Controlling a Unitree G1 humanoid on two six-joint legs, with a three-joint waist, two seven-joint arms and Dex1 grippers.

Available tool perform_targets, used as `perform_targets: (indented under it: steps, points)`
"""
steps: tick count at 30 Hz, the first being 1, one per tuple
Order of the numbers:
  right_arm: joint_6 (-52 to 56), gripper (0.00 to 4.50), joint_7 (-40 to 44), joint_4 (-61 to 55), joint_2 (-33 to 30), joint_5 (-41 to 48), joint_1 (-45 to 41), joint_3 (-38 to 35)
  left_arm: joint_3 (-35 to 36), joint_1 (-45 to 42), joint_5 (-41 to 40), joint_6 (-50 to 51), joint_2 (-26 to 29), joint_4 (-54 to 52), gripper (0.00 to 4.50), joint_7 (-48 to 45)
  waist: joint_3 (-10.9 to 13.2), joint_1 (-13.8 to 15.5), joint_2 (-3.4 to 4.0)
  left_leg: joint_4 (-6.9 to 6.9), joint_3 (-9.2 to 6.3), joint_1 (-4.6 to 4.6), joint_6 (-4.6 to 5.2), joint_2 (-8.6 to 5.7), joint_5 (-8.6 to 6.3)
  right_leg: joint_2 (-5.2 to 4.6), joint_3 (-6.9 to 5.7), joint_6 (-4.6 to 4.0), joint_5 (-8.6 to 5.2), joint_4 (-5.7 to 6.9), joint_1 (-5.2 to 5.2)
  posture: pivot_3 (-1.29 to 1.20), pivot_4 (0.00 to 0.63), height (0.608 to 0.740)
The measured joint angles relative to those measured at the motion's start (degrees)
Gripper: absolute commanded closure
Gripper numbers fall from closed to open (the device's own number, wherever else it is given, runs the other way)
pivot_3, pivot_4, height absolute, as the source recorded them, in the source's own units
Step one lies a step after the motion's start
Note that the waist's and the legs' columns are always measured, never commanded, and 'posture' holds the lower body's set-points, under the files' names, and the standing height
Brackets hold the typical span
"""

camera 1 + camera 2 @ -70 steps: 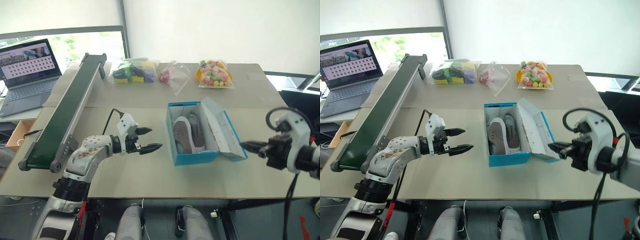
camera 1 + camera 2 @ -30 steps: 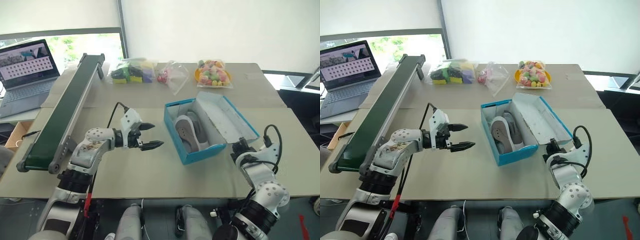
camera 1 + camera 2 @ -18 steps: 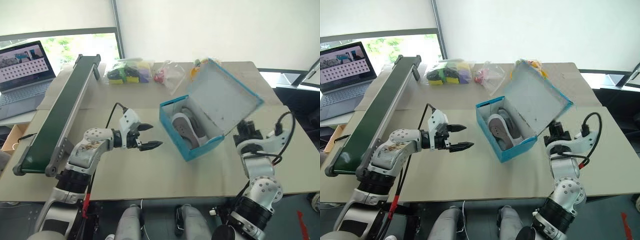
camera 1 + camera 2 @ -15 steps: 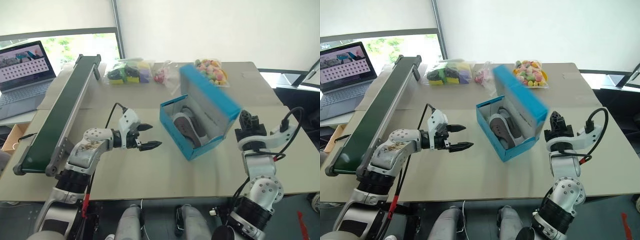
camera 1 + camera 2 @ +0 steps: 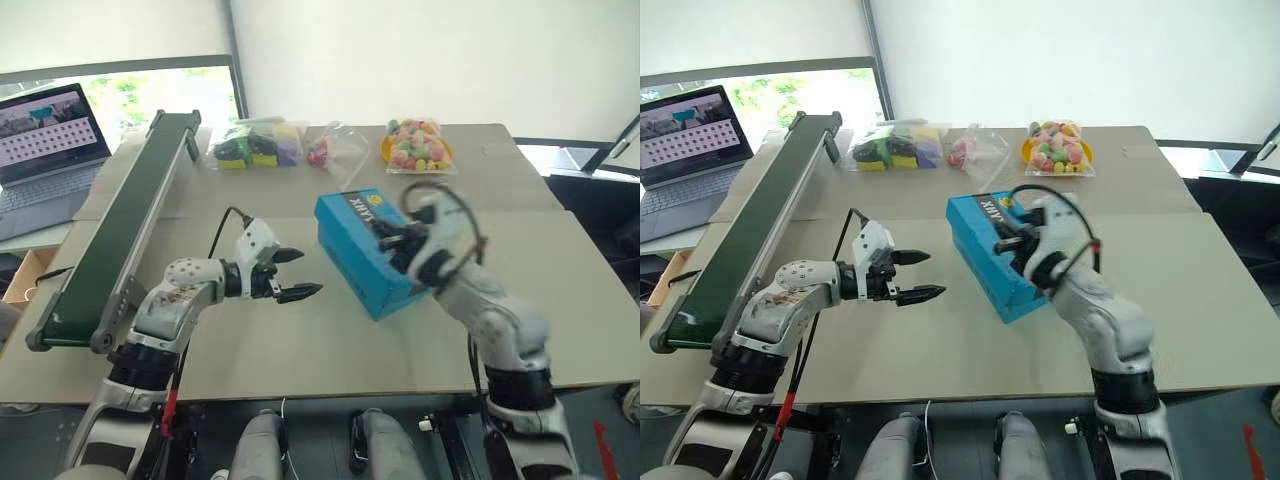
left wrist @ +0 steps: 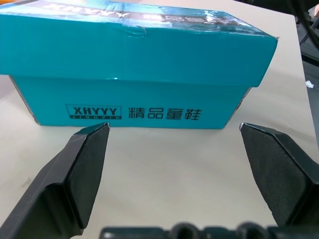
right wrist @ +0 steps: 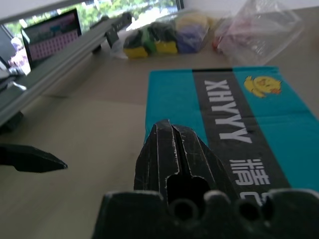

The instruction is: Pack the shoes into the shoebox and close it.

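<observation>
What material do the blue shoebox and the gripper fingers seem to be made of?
The shoebox looks like thin printed cardboard with a slightly glossy finish: its lid edge is dented and creased. The left gripper fingers look like matte black hard plastic or rubber; the look alone cannot tell which.

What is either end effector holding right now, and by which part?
Nothing. The left end effector is open beside the closed shoebox; the right end effector is shut, empty, over its lid.

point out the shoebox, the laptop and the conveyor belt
shoebox (image 5: 362, 232), left eye view, on its closed blue lid
laptop (image 5: 52, 125), left eye view, on its lit screen
conveyor belt (image 5: 755, 226), right eye view, on the dark belt surface
</observation>
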Motion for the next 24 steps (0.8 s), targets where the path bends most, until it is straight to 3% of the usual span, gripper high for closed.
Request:
perform_targets:
  steps: [3,13,19,24]
  points:
    - [1.7,4.44,2.5,6.4,-1.6,-3.6,-3.0,2.6,0.9,1.4,-0.2,0.8,0.0,-1.7,0.00,1.8,0.0,0.4,-0.04,0.02,0.08,-0.05,0.02,-0.06,0.01,-0.07,0.06,0.20,0.11,-0.07,0.02,0.00,0.150,0.681]
    - [3.5,4.44,5.3,8.2,-1.5,-6.1,-4.0,1.0,8.3,5.5,-3.0,4.9,-2.2,-5.9,0.00,9.5,-0.1,1.0,-0.22,0.05,0.01,0.24,-0.36,-0.03,-0.22,-0.06,-0.02,-0.07,-0.05,-0.07,0.33,0.00,0.150,0.681]
    - [4.2,4.44,3.7,10.9,2.0,-4.4,-9.1,-6.9,11.5,8.7,-4.8,6.3,-4.7,-9.1,0.00,15.1,-0.1,0.9,-0.21,0.04,0.04,-0.04,-0.07,-0.03,-0.04,-0.03,0.00,0.22,0.13,0.01,0.02,0.00,0.150,0.681]
    - [2.5,4.44,3.2,13.6,-0.6,-4.9,-13.9,-12.9,14.0,11.4,-6.2,6.8,-6.0,-11.0,0.00,18.5,-0.1,1.1,-0.21,0.04,0.08,-0.09,0.02,-0.05,0.02,-0.04,0.00,0.22,0.12,-0.02,0.00,0.00,0.150,0.681]
